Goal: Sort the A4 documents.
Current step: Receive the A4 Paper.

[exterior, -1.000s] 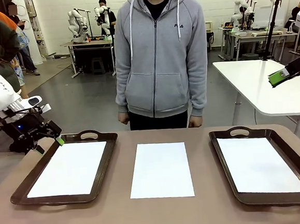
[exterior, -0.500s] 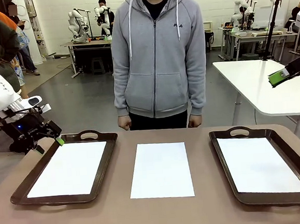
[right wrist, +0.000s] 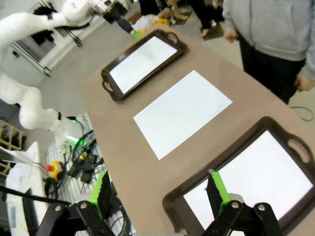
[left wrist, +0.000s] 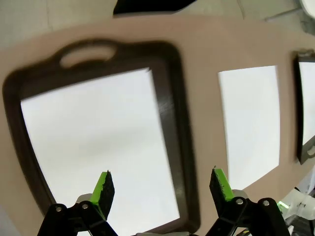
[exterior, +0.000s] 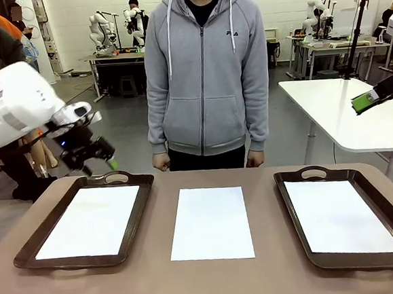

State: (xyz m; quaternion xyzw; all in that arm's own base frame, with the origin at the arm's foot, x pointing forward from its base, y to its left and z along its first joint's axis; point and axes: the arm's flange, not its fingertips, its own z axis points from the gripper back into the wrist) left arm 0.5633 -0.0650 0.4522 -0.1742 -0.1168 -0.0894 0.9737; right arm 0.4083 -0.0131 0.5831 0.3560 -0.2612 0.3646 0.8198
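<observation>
Three A4 documents lie in a row. One white sheet (exterior: 210, 222) (right wrist: 183, 112) (left wrist: 251, 128) rests bare on the table's middle. Another sheet (exterior: 90, 220) (left wrist: 93, 142) (right wrist: 142, 60) lies inside the left brown tray (exterior: 144, 192). A third sheet (exterior: 339, 215) (right wrist: 256, 177) lies in the right brown tray (exterior: 289, 201). My left gripper (exterior: 101, 167) (left wrist: 161, 184) hovers open above the left tray's sheet, holding nothing. High over the table's right side, my right gripper (exterior: 364, 101) (right wrist: 160, 191) hangs open and empty.
A person in a grey hoodie stands at the far edge, with one fist (exterior: 160, 163) and the other hand (exterior: 254, 159) just beyond the table. A white table (exterior: 343, 108) stands off to the right. Bare brown tabletop (exterior: 160, 286) runs along the front.
My left arm has lifted and swung right, from beside the left tray's far-left corner to above its sheet. The right arm and the sheets have stayed put.
</observation>
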